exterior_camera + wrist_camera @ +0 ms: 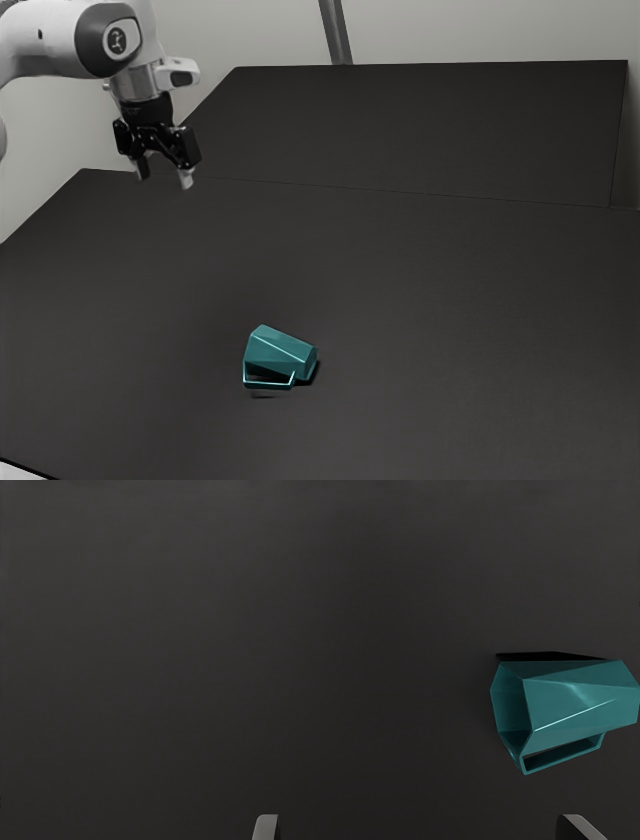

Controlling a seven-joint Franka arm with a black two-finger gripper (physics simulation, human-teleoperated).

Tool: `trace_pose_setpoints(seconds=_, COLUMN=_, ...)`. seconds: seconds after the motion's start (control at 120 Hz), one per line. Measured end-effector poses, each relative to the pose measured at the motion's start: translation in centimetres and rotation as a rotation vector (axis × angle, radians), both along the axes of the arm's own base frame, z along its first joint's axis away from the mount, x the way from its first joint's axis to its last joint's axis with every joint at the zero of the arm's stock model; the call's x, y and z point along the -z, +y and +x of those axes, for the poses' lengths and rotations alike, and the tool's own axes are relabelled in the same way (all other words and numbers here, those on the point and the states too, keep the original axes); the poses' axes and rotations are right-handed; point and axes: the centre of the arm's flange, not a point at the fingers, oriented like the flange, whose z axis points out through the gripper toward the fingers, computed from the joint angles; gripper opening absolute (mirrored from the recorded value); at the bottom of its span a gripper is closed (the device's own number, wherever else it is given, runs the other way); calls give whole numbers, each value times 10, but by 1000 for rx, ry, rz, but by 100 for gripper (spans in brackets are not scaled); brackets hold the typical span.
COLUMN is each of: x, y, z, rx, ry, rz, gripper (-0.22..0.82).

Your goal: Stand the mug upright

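Observation:
High above the dark table, toward the exterior view's upper left, my gripper [160,180] hangs with its fingers apart and nothing between them. The teal faceted mug [281,353] lies on its side, well below the hand and closer to the exterior view's bottom edge. In the wrist view the mug [580,700] shows its open mouth, with the angular handle along one side of the body. Both fingertips of the gripper [417,827] are widely separated there, and neither touches the mug.
A broad dark tabletop [450,300] lies under the mug and the arm. Behind it rises a dark panel-like surface [420,130], with a pale wall and a grey post [337,32] beyond.

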Motion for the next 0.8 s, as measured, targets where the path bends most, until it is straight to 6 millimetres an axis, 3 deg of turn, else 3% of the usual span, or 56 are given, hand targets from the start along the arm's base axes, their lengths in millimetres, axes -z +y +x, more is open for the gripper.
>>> trace_pose_setpoints(seconds=0.208, x=-8, y=4, z=3, rx=28, ry=-131, rz=-17, gripper=60)
trace_pose_setpoints(seconds=0.333, x=18, y=12, z=-29, rx=37, ry=-189, rz=-69, gripper=60)
trace_pose_setpoints(seconds=0.417, x=48, y=22, z=-51, rx=30, ry=-239, rz=-117, gripper=60)
trace_pose_setpoints(seconds=0.55, x=84, y=12, z=-88, rx=75, ry=-366, rz=-206, gripper=60)
trace_pose_setpoints(seconds=0.625, x=97, y=5, z=-96, rx=89, ry=-433, rz=-292, gripper=60)
trace_pose_setpoints(seconds=0.8, x=150, y=-16, z=-98, rx=139, ry=-497, rz=-445, gripper=60)
